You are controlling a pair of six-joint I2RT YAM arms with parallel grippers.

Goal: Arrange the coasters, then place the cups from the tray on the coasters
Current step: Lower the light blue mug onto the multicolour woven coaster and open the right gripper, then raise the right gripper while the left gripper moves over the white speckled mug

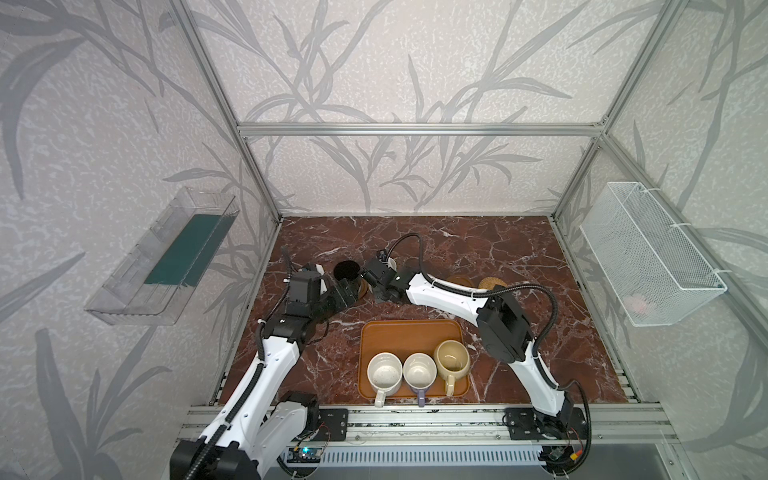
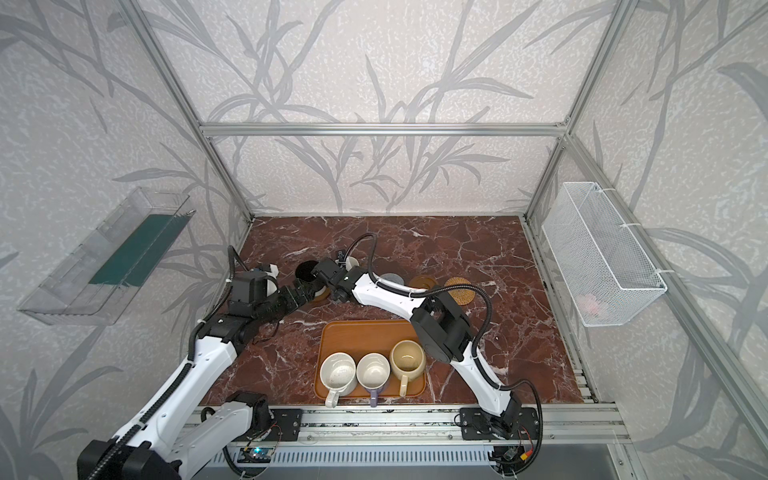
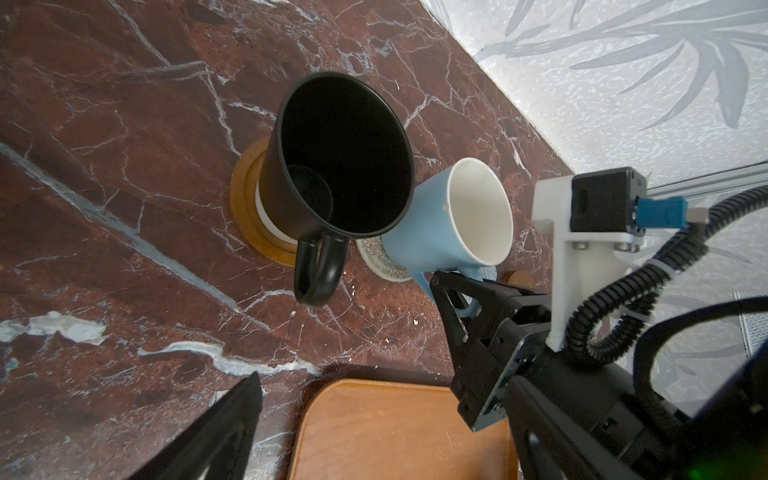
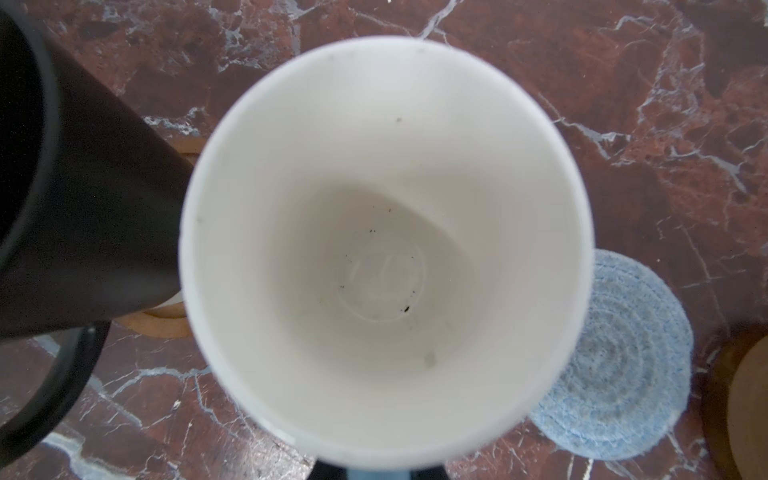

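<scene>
Beyond the far left corner of the tray (image 1: 409,328), the black mug (image 3: 345,166) stands upright on a brown wooden coaster (image 3: 245,199), its handle turned toward the tray. Just beside it, further along the tray's far edge, the light blue mug (image 3: 432,224) is over the cream woven coaster (image 3: 374,262); whether its base is fully down I cannot tell. The two mugs' rims nearly touch, leaving little room between them. The right end effector (image 3: 446,286) is clamped tight on the light blue mug's handle, on the side facing the tray. The left end effector (image 1: 348,291) has its jaws spread wide and holds nothing. It sits between the tray and the black mug, so both arms crowd the same spot

Beyond the right end of the tray's far edge lie the blue-grey woven coaster (image 4: 615,374), a second brown wooden coaster (image 2: 422,282) and the tan rattan coaster (image 2: 460,291). The right arm crosses above that corner and partly hides them in both top views. On the tray's near half, in a row, stand the speckled white mug (image 1: 384,372), the lavender mug (image 1: 419,370) and the beige-yellow mug (image 1: 452,359), handles pointing off the near edge. Everything rests on the red-brown marble surface (image 1: 519,257)
</scene>
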